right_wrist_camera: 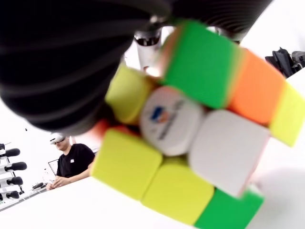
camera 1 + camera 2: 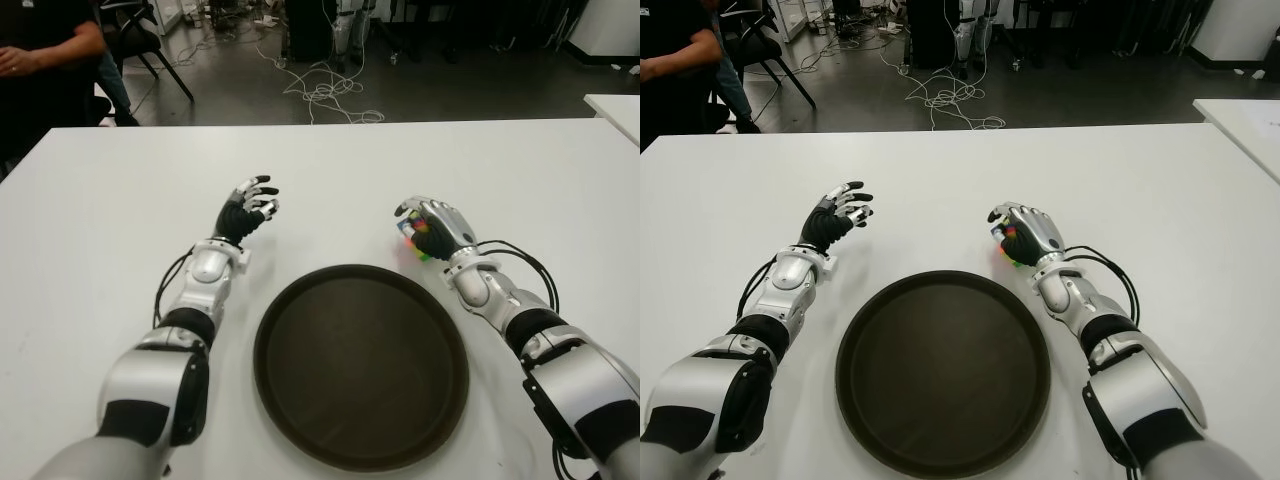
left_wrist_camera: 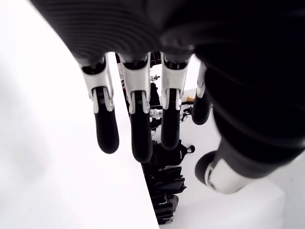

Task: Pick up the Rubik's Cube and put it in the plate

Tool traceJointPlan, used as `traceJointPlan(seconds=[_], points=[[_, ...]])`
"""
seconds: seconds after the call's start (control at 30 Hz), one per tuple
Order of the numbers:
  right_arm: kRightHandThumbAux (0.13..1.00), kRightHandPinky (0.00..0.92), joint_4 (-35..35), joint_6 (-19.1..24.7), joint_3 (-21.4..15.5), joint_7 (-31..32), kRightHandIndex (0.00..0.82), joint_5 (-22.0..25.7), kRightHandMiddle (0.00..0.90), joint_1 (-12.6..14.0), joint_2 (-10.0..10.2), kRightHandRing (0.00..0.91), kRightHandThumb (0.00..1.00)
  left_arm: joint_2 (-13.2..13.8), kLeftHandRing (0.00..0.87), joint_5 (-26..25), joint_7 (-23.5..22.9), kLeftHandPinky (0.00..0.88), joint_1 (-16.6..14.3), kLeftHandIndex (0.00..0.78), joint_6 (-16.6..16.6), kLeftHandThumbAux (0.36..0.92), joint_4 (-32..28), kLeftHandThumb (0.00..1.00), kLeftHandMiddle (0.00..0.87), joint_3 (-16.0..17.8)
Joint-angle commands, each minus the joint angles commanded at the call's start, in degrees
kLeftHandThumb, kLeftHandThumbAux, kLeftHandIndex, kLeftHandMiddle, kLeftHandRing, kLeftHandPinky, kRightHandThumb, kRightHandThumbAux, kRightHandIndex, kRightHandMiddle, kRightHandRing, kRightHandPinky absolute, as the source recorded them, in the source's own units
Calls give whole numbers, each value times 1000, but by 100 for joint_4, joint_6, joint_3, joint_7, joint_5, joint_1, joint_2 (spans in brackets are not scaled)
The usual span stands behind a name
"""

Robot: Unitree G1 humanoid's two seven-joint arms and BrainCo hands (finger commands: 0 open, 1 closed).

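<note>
Both hands flank your plate: right hand has fingers wrapped around the Rubik's Cube, ready to carry it over, while left hand hangs loosely spread, holding nothing.

Most of the Rubik's Cube lies hidden under the curled fingers of the right hand in the eye views; whether it touches the white table cannot be told; the seated person is cut off by the picture's edge.
</note>
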Motion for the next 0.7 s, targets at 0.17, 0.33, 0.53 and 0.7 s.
traceJointPlan(seconds=[0.17,0.33,0.53,0.7], points=[[666,563,7,-128,-62,-68,381,52,496,25,-12,526,942,1,322,26,33,362,15,185,-64,721,-9,288,278,-20],[666,565,16,-134,-81,-84,379,40,497,20,-30,531,942,-1,326,40,64,366,20,189,-85,728,-15,309,285,-34],[666,576,-23,-272,-178,-71,381,112,505,4,-67,523,942,10,327,78,127,367,26,192,-111,729,-16,317,288,-69],[666,579,-182,-589,-243,-199,383,124,506,-18,-247,514,942,20,326,59,106,367,22,190,-114,717,-7,317,286,-60]])
